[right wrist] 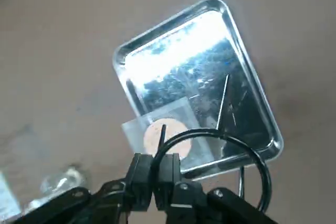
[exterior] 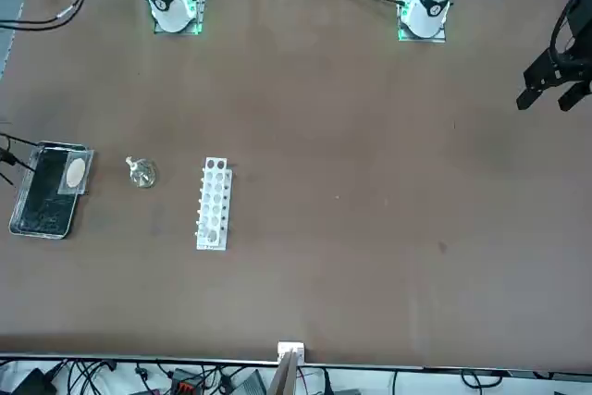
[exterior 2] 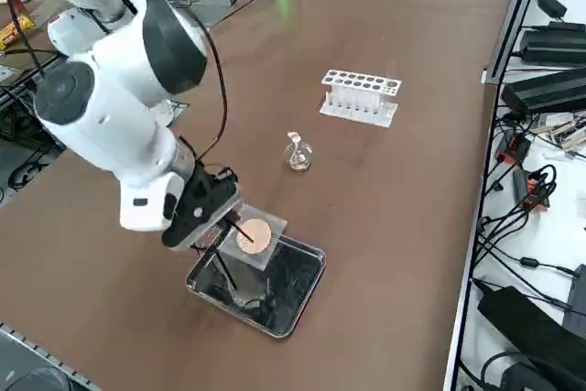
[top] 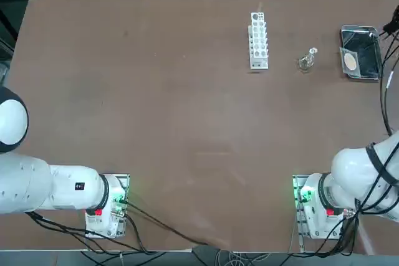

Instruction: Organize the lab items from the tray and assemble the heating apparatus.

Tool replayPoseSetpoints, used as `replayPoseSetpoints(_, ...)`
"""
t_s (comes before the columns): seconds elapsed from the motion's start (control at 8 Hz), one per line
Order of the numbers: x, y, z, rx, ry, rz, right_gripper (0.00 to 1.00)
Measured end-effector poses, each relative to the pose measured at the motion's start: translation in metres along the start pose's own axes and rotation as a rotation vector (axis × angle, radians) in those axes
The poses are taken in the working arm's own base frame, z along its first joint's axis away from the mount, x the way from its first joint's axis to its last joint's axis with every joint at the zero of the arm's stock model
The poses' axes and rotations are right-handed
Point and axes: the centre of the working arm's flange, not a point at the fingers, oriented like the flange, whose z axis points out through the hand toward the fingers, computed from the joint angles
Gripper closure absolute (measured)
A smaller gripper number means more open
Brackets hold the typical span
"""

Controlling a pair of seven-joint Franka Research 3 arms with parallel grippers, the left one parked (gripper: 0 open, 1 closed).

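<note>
1. Biggest worry is the tripod [right wrist: 220,145] slipping. The right gripper [exterior 2: 209,217] hangs over the near end of the tray [exterior 2: 307,258], pinched tight on the thin black wire ring with the legs dangling below. That's a skinny wire between two flat fingers, so I'd guess any swing or tilt could let it twist round or drop out.

2. Next is snagging the mesh square [exterior 2: 254,236]. It lies half on the tray rim with its tan centre up, right under the hanging legs. In the wrist view one leg looks to cross in front of it, though I can't tell if they touch. If a leg catches the mesh edge on the way out, the mesh probably gets dragged or flipped onto the table.

3. Then the burner [exterior 2: 298,157]. It stands on the table between the tray and the white rack [exterior 2: 359,96], well apart from both. It's small, clear glass and looks tippy. Setting the tripod over it means the legs have to straddle it, so a leg coming down on the glass could knock it over.

4. Smallest one: the tray itself sits close to the table edge, so a leg hooking its rim could scoot it.
</note>
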Motion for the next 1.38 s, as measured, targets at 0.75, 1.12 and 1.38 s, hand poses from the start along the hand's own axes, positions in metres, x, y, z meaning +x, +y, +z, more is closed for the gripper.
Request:
replayPoseSetpoints(0.75, -0.041, -0.234, -0.042, 0.019, -0.03, -0.036, 0.94)
replayPoseSetpoints(1.12, -0.075, -0.281, -0.008, 0.01, -0.091, -0.027, 0.94)
replayPoseSetpoints(1.38, -0.101, -0.291, 0.018, 0.015, -0.061, -0.024, 0.94)
